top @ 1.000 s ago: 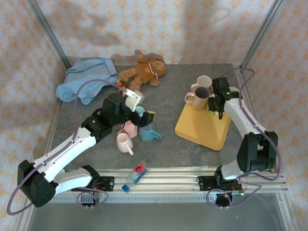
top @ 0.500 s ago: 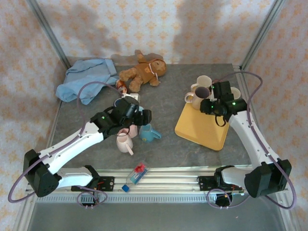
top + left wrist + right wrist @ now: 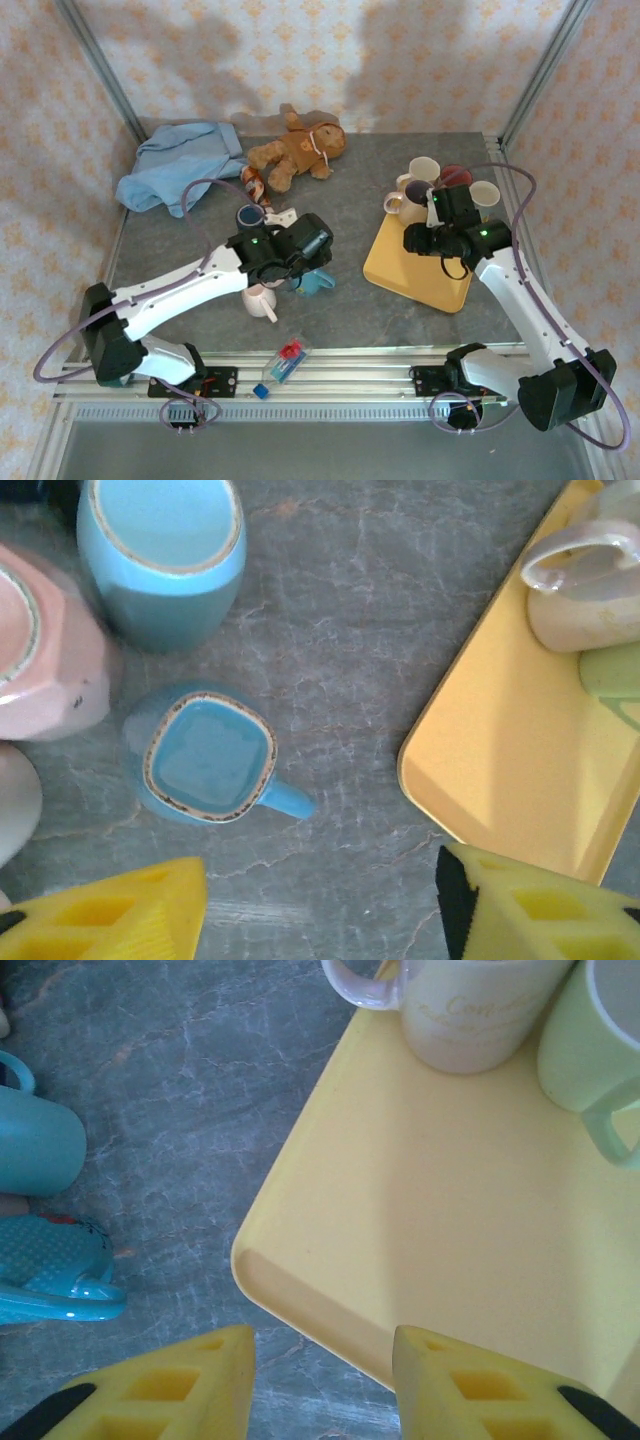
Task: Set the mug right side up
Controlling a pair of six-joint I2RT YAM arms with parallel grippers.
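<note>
Grey stone tabletop (image 3: pixel 380 630) is seen beneath a yellow tray (image 3: pixel 500 780). Left of the tray, the blue mug (image 3: pixel 205 755) is stood mouth down. The left gripper (image 3: pixel 320 908) is held above it, fingers parted and empty. Over the tray's left edge, the right gripper (image 3: pixel 323 1380) is likewise held parted, gripping nothing.
</note>
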